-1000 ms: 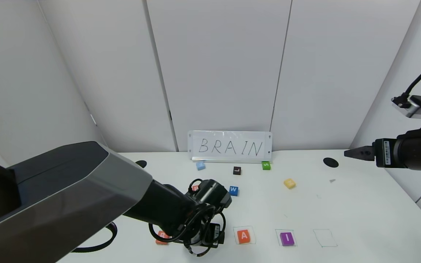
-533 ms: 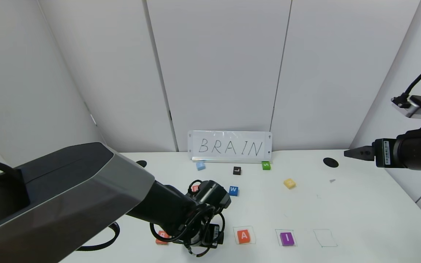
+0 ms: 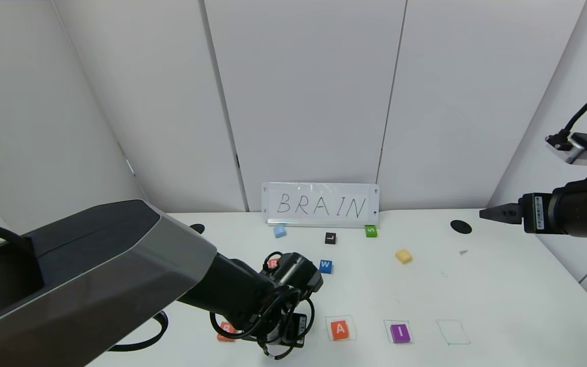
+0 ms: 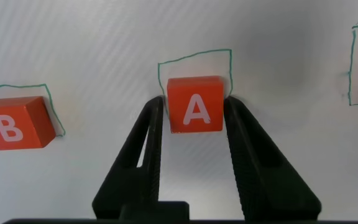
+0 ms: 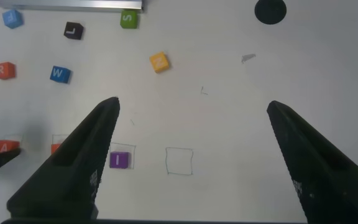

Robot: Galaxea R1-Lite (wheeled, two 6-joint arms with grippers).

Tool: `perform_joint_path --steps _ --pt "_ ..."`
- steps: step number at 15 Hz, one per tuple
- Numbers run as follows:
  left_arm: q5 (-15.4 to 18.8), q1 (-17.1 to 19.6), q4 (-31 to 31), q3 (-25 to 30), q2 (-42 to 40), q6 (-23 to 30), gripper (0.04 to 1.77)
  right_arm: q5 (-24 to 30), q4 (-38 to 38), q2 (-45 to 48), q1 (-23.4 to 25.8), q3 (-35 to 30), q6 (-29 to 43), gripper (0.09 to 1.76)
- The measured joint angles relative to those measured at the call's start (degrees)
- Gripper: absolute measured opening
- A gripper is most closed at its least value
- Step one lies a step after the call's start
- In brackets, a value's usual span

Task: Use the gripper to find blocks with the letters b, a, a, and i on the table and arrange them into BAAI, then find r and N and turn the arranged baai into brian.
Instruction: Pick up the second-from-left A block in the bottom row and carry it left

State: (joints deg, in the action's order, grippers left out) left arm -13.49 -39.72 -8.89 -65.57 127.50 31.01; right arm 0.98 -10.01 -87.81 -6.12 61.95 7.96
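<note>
Blocks sit in a row of pen-drawn squares along the near edge of the table (image 3: 502, 285): B block (image 4: 14, 122) farthest left, half out of its outline, then an A block (image 4: 195, 104), then a second A block (image 3: 340, 329), then the purple I block (image 3: 400, 333), with one drawn square bare beyond it. Left end effector (image 4: 195, 112) is down over the first A, one finger on each side face, the fingers still closing in on the block, not yet clamped on that A, while the block rests on the table inside its outline. R block (image 3: 272, 263) lies farther back, just behind the left arm's wrist, clearly nearer that arm. N block (image 3: 403, 256) lies toward the right, back from the I. Right end effector (image 5: 191, 134) hangs high at the far right with its fingers spread wide, holding nothing; I judge it the nearer one for N.
</note>
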Motion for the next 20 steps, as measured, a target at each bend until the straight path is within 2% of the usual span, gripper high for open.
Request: perform_joint_path --steps 1,13,20 --pt "0.0 0.0 0.0 0.0 0.0 0.0 0.52 0.0 0.0 0.0 0.0 0.0 0.0 1.71" --pt "-0.6 0.0 -0.3 0.0 -0.8 0.2 0.52 0.0 0.0 0.0 0.0 0.1 0.0 1.71" --pt "-0.8 1.3 -2.4 -0.4 -5.3 -1.3 0.52 -0.9 0.0 0.0 0.0 0.1 0.0 1.71"
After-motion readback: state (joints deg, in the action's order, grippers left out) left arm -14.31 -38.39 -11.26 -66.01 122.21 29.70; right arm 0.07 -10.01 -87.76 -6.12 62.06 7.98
